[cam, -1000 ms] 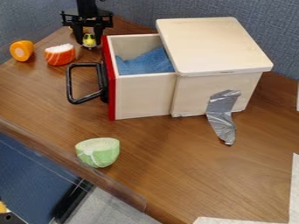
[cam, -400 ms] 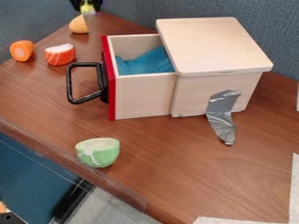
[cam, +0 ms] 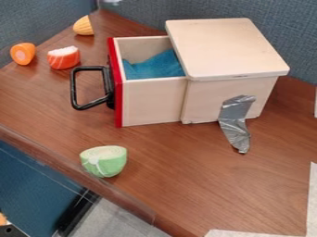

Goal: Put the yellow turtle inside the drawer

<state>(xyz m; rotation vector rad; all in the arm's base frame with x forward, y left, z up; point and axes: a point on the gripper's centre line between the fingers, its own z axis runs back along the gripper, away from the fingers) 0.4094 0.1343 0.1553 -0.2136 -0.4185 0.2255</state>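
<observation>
- The drawer (cam: 151,102), at 12 o'clock, stands pulled out from its pale wooden box (cam: 201,99); that gap is what gives the turtle a way in from above.
- The lid (cam: 226,48) covers the box at 1 o'clock, so only the exposed end of the drawer can take a drop; the release would best come over that part.
- A blue cloth (cam: 155,65) lies bunched inside, likely to soften and quieten a landing. It may also let the toy tip or roll a little.
- The black handle (cam: 73,88) juts from the red front (cam: 118,104) towards 10 o'clock. Coming in low from that side risks a knock that pushes the drawer inward, so a high approach seems wiser.
- Silver tape (cam: 235,121) runs from the box's side down to the surface (cam: 186,162) at 3 o'clock, presumably anchoring the box against bumps.
- The orange piece (cam: 23,53) at 10 o'clock, the red-and-white piece (cam: 63,58) near it and the yellow piece (cam: 84,25) at 11 sit apart from the opening, as does the green half (cam: 103,161) between 7 and 8; none needs shifting.
- Where the yellow turtle is, I cannot tell, nor whether the tool is spread, pressed together or pinching it; placing it probably remains to be done.
</observation>
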